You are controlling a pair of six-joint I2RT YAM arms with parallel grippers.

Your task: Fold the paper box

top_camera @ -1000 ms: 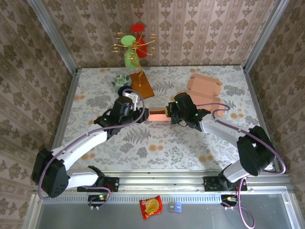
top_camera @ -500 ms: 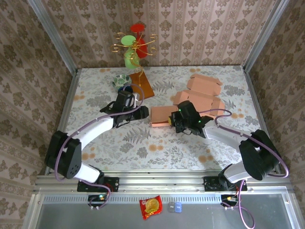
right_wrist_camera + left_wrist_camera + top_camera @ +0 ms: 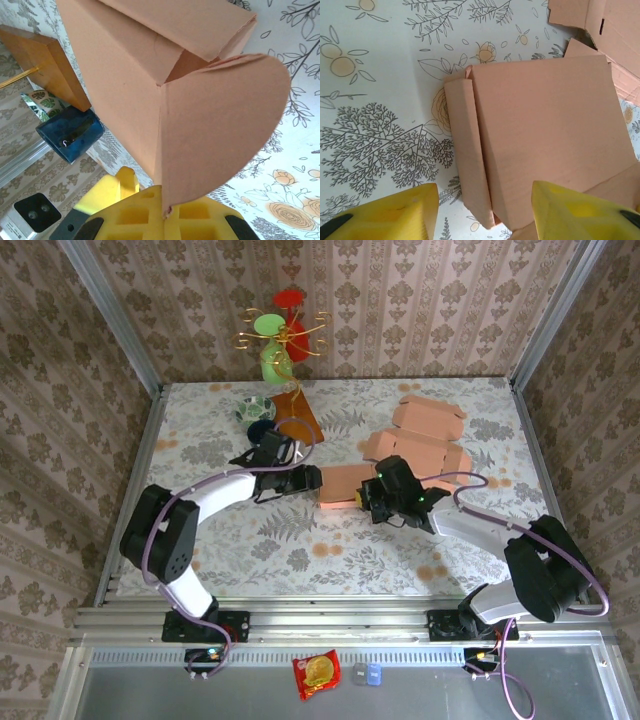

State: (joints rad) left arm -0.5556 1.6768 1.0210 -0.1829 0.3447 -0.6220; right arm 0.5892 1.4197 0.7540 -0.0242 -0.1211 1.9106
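Note:
The tan paper box (image 3: pixel 345 483) lies partly folded on the flowered table, between the two grippers. In the left wrist view one side wall (image 3: pixel 465 150) is folded up against the big panel (image 3: pixel 545 135). My left gripper (image 3: pixel 308 480) is open at the box's left end, and its yellow fingers (image 3: pixel 395 215) straddle the near corner without pinching it. My right gripper (image 3: pixel 372 496) is shut on the box's rounded flap (image 3: pixel 220 135), which is clamped between the yellow pads (image 3: pixel 135 215).
Flat box blanks (image 3: pixel 430 435) lie at the back right, touching the box. A wooden block (image 3: pixel 298 420), a blue cup (image 3: pixel 262 430), a patterned cup (image 3: pixel 253 405) and a green vase (image 3: pixel 277 360) stand behind the left gripper. A snack packet (image 3: pixel 316 673) lies off the table's front.
The left arm has stretched right, bringing its gripper up to the box's left end. The box and the right gripper have shifted slightly right and nearer. The left jaws have narrowed a little.

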